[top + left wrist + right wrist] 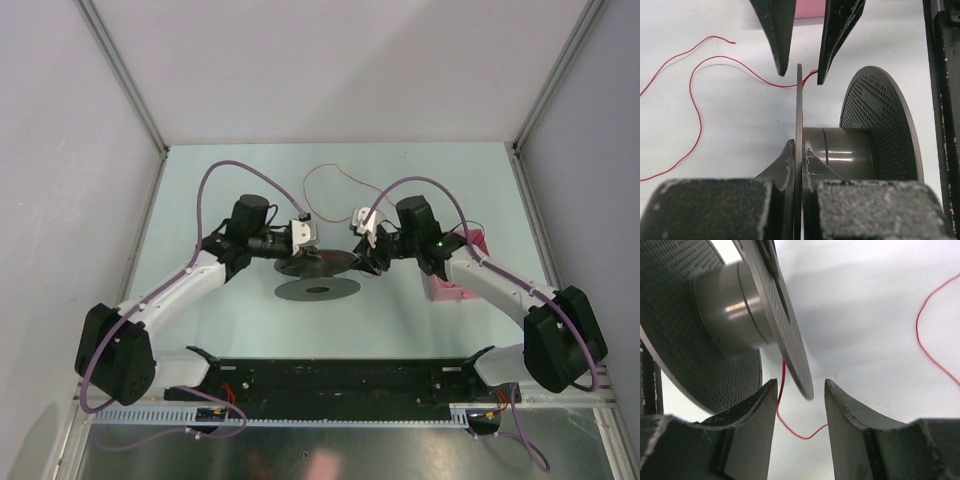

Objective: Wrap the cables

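The left white-and-black jointed arm [170,290] reaches from the lower left of the top view towards the centre. The right white-and-black jointed arm [500,285] mirrors it from the lower right, so the wrists face each other mid-frame. The left black two-finger tool [798,150] is pinched flat onto a thin black spool flange [799,110]. The right black two-finger tool [800,387] has its fingers spread, straddling that flange's edge with a gap on each side.
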{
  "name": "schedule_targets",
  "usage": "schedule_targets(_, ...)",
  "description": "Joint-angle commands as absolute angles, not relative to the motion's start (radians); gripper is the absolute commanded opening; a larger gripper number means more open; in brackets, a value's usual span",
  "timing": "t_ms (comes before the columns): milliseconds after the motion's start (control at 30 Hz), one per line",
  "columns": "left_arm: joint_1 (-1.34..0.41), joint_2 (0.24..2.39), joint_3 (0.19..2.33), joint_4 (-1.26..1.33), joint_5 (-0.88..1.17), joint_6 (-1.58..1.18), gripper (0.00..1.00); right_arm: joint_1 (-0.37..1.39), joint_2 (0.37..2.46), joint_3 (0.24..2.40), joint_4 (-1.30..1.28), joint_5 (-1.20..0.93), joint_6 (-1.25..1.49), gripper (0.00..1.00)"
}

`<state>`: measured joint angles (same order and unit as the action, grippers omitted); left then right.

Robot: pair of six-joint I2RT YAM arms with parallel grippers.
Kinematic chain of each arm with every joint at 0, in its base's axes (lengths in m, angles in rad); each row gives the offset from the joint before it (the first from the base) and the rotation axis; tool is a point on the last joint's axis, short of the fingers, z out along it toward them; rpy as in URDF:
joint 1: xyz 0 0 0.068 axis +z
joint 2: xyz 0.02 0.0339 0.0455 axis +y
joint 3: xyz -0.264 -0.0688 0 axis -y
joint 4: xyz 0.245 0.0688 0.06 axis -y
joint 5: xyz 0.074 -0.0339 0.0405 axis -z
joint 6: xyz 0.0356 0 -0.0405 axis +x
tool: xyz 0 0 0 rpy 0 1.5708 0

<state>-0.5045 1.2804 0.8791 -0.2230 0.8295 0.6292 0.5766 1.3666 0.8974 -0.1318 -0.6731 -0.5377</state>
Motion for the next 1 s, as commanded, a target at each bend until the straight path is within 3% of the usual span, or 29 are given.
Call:
schedule_targets(0, -0.484, 1.224, 0.884, -0.186, 0.848, 0.648, 0.00, 0.536, 1.363, 0.917, -0.240, -0.720, -0.617, 0.47)
schedule_targets(567, -0.399, 1.208, 0.897, -0.186, 0.908, 0.568, 0.00, 0.524, 1.532, 0.861, -0.109, -0.729, -0.609, 0.47)
schedule_targets(633, -0.395, 1.204, 0.900, -0.186, 0.907, 0.563, 0.00, 0.531, 1.545, 0.861, -0.078, -0.720, -0.602, 0.40)
schedule_targets(767, -0.362, 1.201, 0.922, -0.186, 0.913, 0.505, 0.00, 0.522, 1.546, 0.861, -0.063, -0.718, -0.589, 0.07)
schedule_targets(833, -0.334, 1.195, 0.933, -0.186, 0.921, 0.479, 0.00, 0.512, 1.541, 0.861, -0.072, -0.720, -0.587, 0.02)
schedule_targets(967, -0.301, 1.170, 0.945, -0.185, 0.921, 0.452, 0.00, 0.500, 1.533, 0.861, -0.090, -0.716, -0.592, 0.00)
